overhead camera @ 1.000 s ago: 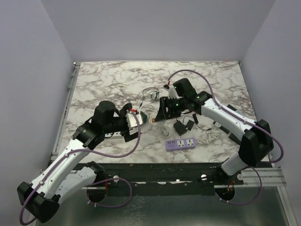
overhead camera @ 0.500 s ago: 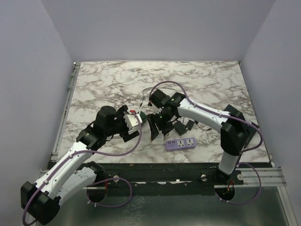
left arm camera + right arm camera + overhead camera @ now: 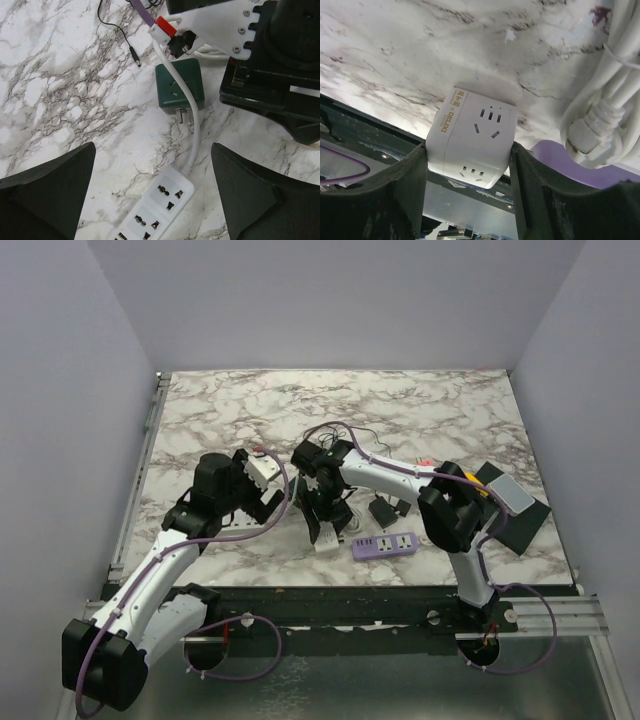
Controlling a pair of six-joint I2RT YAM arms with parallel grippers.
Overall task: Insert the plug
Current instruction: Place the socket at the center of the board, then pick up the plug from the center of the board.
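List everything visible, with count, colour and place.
Marble table: one, white-grey, underneath.
Flat purple power strip: one, purple, near edge.
Long white power strip: one, white, below left tool.
Green cube adapter: one, green, by strip's cord.
White cube socket: one, white, between right tool's fingers.
Boxy black adapters: two, black, behind purple strip.
Coiled white cable: one, white, beside purple strip.
Thin black wire: one, black, near green adapter.
Left tool: one, black, open.
Right tool: one, black, gripping socket.
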